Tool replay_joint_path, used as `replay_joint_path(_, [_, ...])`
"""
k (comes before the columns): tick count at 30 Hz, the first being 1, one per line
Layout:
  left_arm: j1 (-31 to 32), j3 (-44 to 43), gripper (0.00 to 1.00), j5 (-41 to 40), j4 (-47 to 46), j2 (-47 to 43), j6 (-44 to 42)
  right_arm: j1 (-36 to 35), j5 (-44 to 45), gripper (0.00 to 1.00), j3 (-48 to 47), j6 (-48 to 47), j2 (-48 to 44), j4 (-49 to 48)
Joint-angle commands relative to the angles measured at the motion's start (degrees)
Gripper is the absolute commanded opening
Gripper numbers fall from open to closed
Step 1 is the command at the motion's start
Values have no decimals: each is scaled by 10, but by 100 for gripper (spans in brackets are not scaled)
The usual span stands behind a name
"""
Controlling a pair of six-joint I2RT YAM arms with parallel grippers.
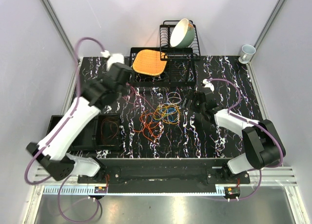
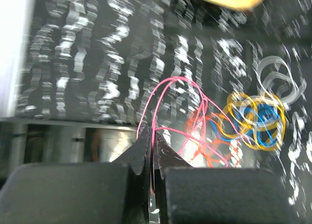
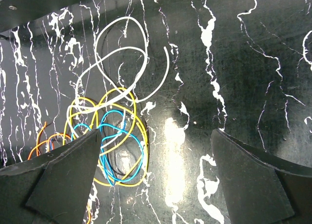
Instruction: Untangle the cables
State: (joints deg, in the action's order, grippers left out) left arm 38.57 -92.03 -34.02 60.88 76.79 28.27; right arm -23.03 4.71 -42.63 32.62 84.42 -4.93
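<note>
The cables (image 1: pixel 161 117) lie as a loose tangle of orange-red, yellow, blue and white loops at the table's middle. My left gripper (image 1: pixel 129 87) sits up-left of the tangle. In the left wrist view it (image 2: pixel 152 148) is shut on a thin pink-red cable (image 2: pixel 168 85) that arches up and runs back to the yellow and blue loops (image 2: pixel 257 119). My right gripper (image 1: pixel 197 104) is just right of the tangle. In the right wrist view it (image 3: pixel 156 158) is open and empty above bare table, with yellow and blue loops (image 3: pixel 119 146) by its left finger (image 3: pixel 63 177) and a pale loop (image 3: pixel 127 53) beyond.
A black tray (image 1: pixel 97 143) at the left holds a few red wires. An orange mat (image 1: pixel 148 61) and a black dish rack (image 1: pixel 187 50) with a bowl (image 1: pixel 181 32) stand at the back. A mug (image 1: pixel 247 52) sits at the back right.
</note>
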Motion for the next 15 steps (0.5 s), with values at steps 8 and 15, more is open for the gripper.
replay_joint_path(8, [-98,-149,0,-119,76,-66,-51,4,-20,100,-25,2,15,-22])
replay_joint_path(15, [-146,-127,0,-178,110,-81,-25,4,-24,100,-27,3,18,-22])
